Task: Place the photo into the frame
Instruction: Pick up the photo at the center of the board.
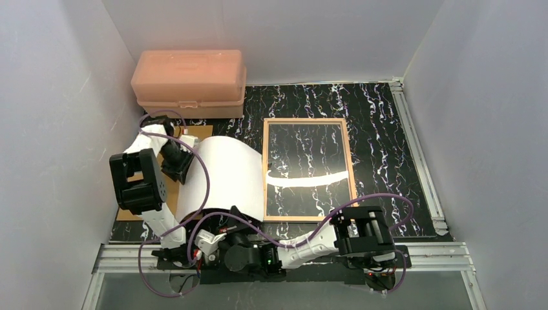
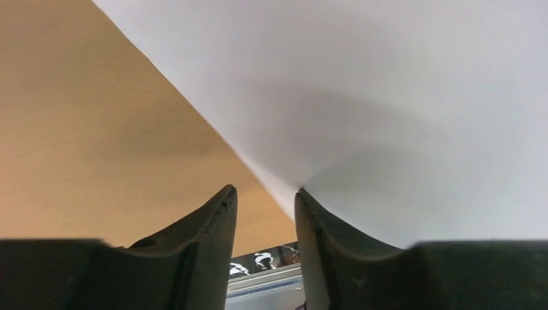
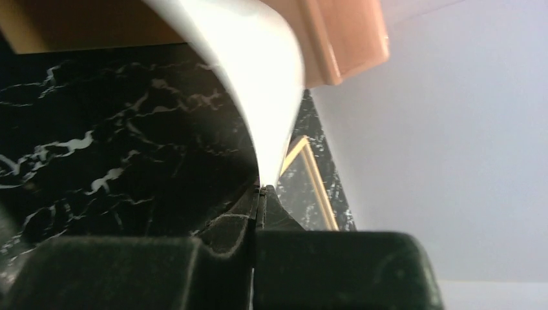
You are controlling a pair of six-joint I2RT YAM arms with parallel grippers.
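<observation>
You had the right claw (image 3: 260, 188) clenched on the near edge of the photo (image 1: 223, 174). The photo arched white side up over the table (image 1: 381, 129), just left of the frame (image 1: 304, 121). Your left claw (image 2: 265, 194) was released, fingers apart, with the photo's far-left edge meeting one fingertip above the brown board (image 2: 97, 116). The frame lay flat, marbling visible through its pane, and the pink box (image 1: 189, 81) sat behind.

I see the photo (image 1: 220, 174) arching from my right gripper (image 3: 260, 188) over to my left gripper (image 2: 265, 194); the frame (image 1: 308, 169) lies right of both; the backing board (image 2: 97, 116) lies under the left one; the box (image 1: 189, 81) sits beyond it.
</observation>
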